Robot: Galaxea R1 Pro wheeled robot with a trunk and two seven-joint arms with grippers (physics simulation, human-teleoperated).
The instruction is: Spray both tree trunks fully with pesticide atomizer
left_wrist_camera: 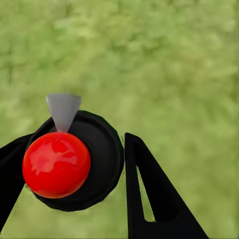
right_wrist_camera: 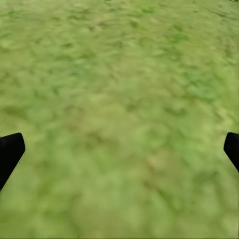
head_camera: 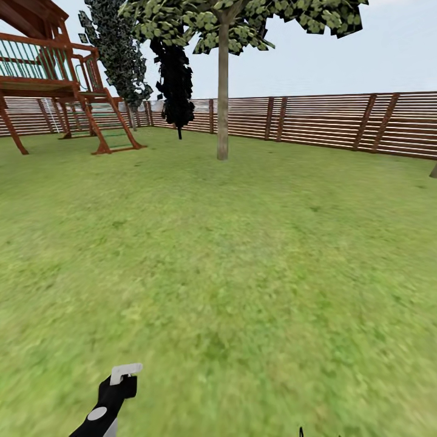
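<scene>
My left arm (head_camera: 115, 394) shows at the bottom left of the head view, black with a white mark and a pale grey part, held above the grass. In the left wrist view my left gripper (left_wrist_camera: 74, 154) is shut on the pesticide atomizer: black fingers (left_wrist_camera: 149, 194) flank its round black body (left_wrist_camera: 102, 149), which carries a glossy red ball and a grey nozzle (left_wrist_camera: 63, 110). One tree stands ahead on the lawn, its pale trunk (head_camera: 223, 97) straight under green foliage. A second trunk base (head_camera: 434, 171) peeks in at the right edge. My right gripper (right_wrist_camera: 119, 149) is open over bare grass.
A brown slat fence (head_camera: 340, 121) runs across the back of the garden. A red-brown wooden playset (head_camera: 54, 79) with a ladder stands at the far left. A thin all-black tree (head_camera: 176, 85) and a dark conifer (head_camera: 118, 54) stand near the fence. Open lawn (head_camera: 243, 255) lies between me and the tree.
</scene>
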